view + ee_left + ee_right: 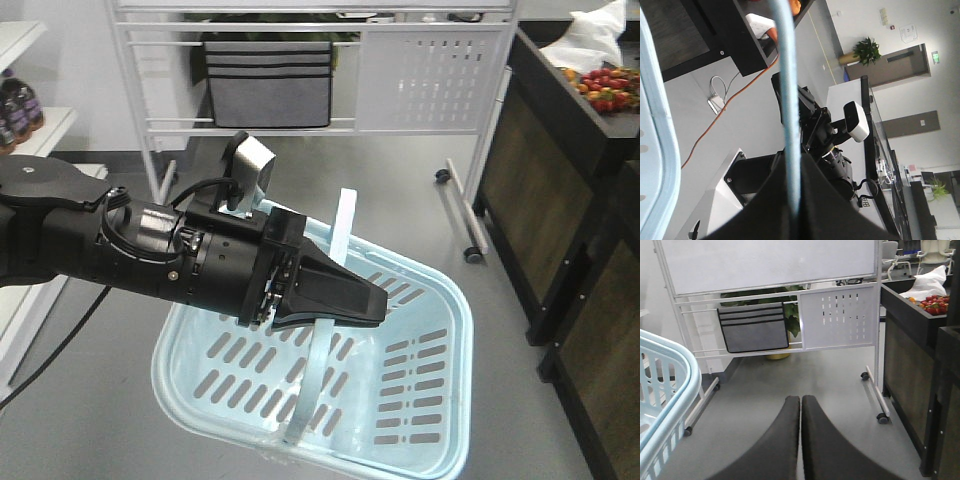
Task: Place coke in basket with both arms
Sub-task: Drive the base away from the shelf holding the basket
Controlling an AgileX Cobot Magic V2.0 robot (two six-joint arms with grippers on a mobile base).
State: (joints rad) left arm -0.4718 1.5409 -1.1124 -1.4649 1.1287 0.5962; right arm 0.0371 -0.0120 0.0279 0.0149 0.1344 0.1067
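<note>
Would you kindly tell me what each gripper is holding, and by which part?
The left gripper is shut on the basket by its hoop handle, roughly mid-span. The right gripper is shut and empty.

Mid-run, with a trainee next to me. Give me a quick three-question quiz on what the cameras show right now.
1. True or false: the left gripper is clamped on the handle of the basket.
2. Pick one. The right gripper is: A) wide open, B) shut with nothing between its fingers, C) shut on a bottle.
3. Short answer: in which of the three views does the coke appear?

Key: 1 true. 2 B. 3 the exterior front-facing view.
</note>
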